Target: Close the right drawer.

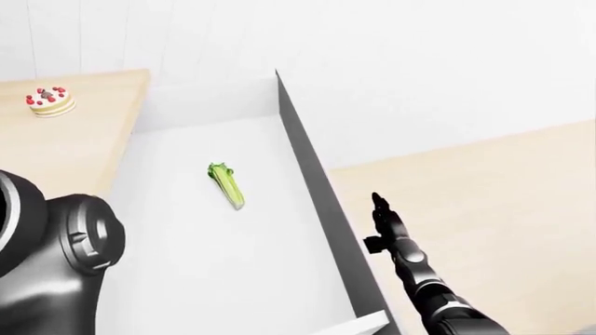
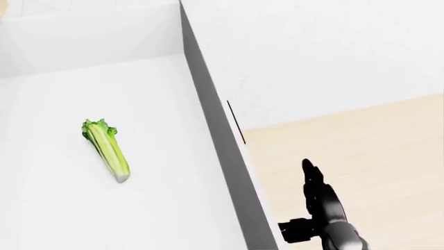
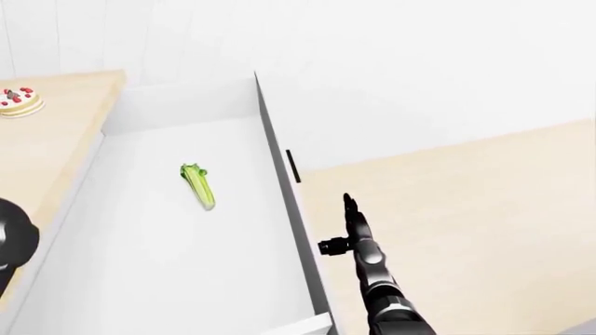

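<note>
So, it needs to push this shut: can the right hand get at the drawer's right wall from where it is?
Yes. The right hand, fingers extended, sits just right of the drawer wall with nothing between them, already pushing it shut.

celery (image 2: 106,149) lies in the open drawer (image 2: 215,125); right hand (image 2: 320,200) seemingly just right of its wall.

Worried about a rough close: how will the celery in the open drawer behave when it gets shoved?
The celery lies loose on the bare white drawer floor, touching no wall, so it will likely slide. It looks small and light. Its long, flattish stalk seems unlikely to roll far.
</note>
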### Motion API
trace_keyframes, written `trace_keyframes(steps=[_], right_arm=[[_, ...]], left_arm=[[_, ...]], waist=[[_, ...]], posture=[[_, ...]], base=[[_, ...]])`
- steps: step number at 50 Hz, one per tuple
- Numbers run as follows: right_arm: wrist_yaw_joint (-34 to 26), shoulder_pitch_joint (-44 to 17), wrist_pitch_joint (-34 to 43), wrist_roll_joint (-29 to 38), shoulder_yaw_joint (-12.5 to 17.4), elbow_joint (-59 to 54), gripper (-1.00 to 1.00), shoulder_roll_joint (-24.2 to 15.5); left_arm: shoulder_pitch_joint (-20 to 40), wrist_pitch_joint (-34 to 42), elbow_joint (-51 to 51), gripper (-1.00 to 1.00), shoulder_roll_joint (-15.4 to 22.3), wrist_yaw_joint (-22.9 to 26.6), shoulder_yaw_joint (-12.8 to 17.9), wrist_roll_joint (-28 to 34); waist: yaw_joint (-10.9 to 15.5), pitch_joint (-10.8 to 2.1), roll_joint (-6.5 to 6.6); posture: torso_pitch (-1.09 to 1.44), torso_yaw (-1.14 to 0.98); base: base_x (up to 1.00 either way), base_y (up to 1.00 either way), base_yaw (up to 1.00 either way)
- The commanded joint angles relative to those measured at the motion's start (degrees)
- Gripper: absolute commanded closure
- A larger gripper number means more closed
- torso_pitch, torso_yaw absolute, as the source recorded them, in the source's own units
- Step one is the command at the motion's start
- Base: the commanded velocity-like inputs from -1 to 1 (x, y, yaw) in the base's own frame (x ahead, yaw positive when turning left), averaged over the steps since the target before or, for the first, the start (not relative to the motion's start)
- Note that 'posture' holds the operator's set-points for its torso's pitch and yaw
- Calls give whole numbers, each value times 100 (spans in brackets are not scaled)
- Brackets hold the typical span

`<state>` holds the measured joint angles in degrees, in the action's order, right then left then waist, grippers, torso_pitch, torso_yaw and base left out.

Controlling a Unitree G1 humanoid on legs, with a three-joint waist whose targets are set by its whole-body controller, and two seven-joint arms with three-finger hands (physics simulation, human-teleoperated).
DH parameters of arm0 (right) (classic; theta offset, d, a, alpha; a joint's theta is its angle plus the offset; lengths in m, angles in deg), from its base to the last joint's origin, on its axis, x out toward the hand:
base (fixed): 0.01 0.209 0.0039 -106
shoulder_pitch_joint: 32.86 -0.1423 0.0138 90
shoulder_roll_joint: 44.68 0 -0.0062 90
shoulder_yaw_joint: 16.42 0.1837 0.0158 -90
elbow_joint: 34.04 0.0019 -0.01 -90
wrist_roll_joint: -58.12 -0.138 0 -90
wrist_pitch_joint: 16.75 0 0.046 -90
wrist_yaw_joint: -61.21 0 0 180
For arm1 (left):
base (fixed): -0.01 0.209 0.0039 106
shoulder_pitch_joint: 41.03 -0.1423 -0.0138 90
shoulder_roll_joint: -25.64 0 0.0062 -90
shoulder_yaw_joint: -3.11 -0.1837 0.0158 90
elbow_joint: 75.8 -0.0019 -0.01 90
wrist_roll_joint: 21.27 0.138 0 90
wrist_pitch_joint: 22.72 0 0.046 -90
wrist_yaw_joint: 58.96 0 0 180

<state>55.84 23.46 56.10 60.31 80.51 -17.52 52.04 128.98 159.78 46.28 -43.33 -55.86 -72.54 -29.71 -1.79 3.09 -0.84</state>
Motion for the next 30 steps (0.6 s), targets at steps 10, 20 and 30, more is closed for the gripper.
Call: trace_keyframes(steps=[10,20,30], right_arm=[[-90,-156,-97,146,-158,187,-100,176],[-97,-164,-53,177,-204,277,-100,239],[-68,-155,-49,228,-260,330,-100,335]], left_arm=[[126,-1,16,-100,66,-244,89,-242],[148,0,-12,-100,87,-421,117,-453],[135,-1,-12,-100,132,-567,164,-654]], waist=[[37,-132,35],[31,-130,46],[20,-131,56]], posture=[[0,0],[0,0],[0,0]], base=[[0,0,0],[0,0,0],[0,0,0]])
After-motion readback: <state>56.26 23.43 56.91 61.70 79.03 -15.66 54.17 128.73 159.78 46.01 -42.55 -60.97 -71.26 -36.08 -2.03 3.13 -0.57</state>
